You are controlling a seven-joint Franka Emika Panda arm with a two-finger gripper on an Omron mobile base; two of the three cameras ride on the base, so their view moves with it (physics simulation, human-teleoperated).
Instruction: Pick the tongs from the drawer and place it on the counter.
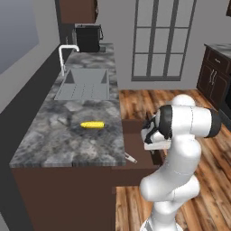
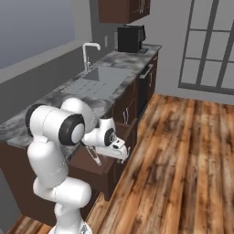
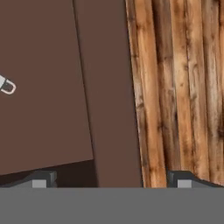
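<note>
The drawer (image 1: 133, 140) stands pulled out below the counter (image 1: 58, 135), showing its reddish-brown floor (image 3: 43, 109). The silver tongs (image 2: 94, 155) lie inside it; one looped end (image 3: 6, 85) shows at the left edge of the hand view, and a tip (image 1: 131, 158) pokes out beside the counter's edge. My gripper (image 2: 119, 154) hangs over the drawer's front wall, pointing down, to the side of the tongs and apart from them. It is open (image 3: 111, 180), with nothing between the fingertips (image 3: 41, 179).
A yellow corn cob (image 1: 92, 125) lies on the counter near the drawer. Further back are the inset sink (image 1: 83, 85) with its faucet (image 1: 65, 56) and a black coffee machine (image 1: 88, 38). Wooden floor (image 3: 175, 87) lies beyond the drawer front.
</note>
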